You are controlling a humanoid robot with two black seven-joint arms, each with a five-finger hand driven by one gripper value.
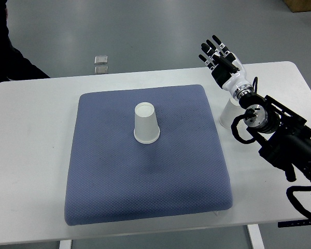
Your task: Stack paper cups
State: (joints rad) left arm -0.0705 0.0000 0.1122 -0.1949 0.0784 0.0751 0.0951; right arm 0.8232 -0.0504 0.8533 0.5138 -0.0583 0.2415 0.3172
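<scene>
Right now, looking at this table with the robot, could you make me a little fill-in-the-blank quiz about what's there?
1. The white paper cup on the blue cushion stands ____ side down.
2. A second cup, partly hidden by the arm, stands on the white ____ beside the cushion.
3. The right robot hand holds ____, fingers spread.

Missing words: open; table; nothing

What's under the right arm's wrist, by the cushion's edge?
A second paper cup stands on the white table beside the blue cushion; the right hand and wrist cover its upper part.
</scene>
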